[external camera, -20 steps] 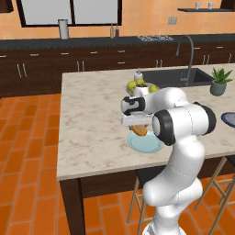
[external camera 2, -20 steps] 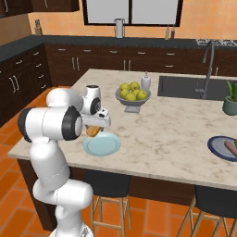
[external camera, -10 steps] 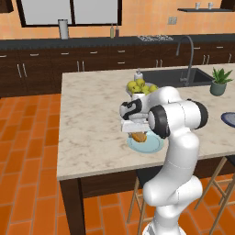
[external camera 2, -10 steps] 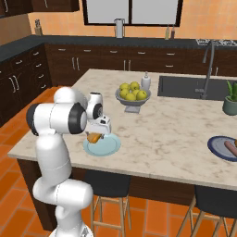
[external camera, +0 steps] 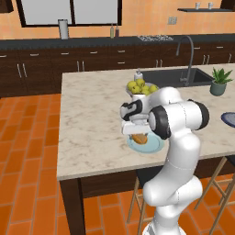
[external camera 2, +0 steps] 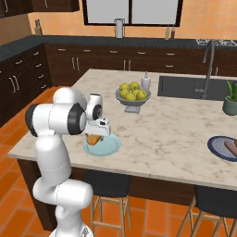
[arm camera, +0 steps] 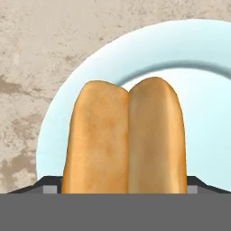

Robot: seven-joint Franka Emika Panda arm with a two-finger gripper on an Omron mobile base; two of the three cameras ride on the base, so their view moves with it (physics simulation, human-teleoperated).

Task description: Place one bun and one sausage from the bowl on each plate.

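Left base view — the white arm reaches down over the near part of the mottled beige stone surface (external camera: 92,114). The claw (external camera: 139,137) grasps a golden-brown split bun (external camera: 140,138), jaws spread wide around it, directly over the pale light-blue round plate (external camera: 155,146). Whether the bun touches the plate cannot be told. A grey pedestal bowl of yellow-green fruit (external camera: 140,88) stands behind the arm, and the rim of a dark blue plate (external camera: 228,119) shows at the right edge of this view.

Right base view — the claw (external camera 2: 95,137) holds the bun (external camera 2: 94,138) over the left part of the pale plate (external camera 2: 105,146). The fruit bowl (external camera 2: 132,96) stands further back on the surface (external camera 2: 171,129). The dark blue plate (external camera 2: 220,147) lies well apart at the right, with a reddish sausage (external camera 2: 231,148) on it.

Hand view — the bun (arm camera: 124,137) sits between the finger tips (arm camera: 48,187), its two halves pressed together. Behind it lies the pale plate (arm camera: 198,58).
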